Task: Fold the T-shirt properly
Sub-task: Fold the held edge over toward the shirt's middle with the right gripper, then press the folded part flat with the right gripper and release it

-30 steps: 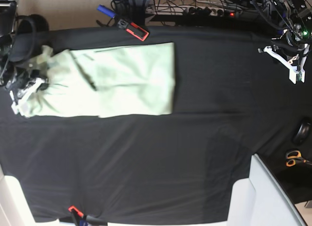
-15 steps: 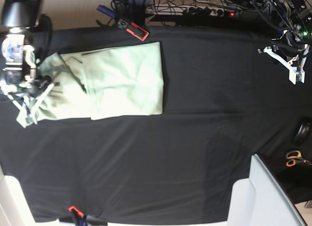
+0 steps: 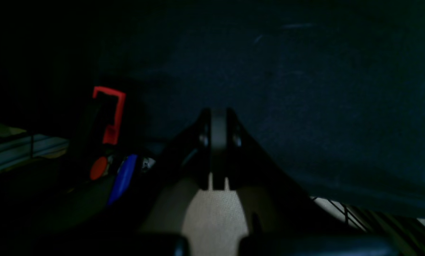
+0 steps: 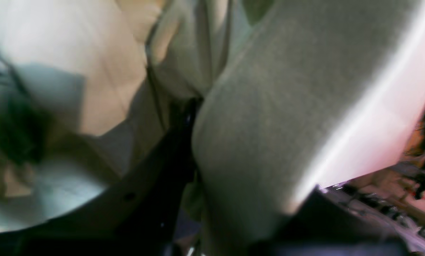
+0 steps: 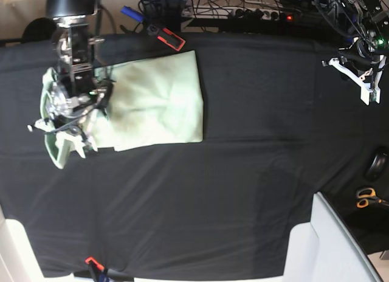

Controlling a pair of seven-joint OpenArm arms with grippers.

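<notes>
The right gripper [image 5: 78,142] pinches the pale mint-green cloth T-shirt [image 5: 159,98] over the black table cover [image 5: 243,172]; the left gripper [image 3: 218,149] hangs closed, empty.

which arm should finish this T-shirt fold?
Right. Its end effector is over the T-shirt, with cloth bunched against it in the right wrist view. The left end effector sits at the far table edge, holding nothing.

Black cloth-covered table [image 5: 243,172]; cable tangle [image 5: 261,8] behind; scissors [image 5: 366,198] at right edge
</notes>
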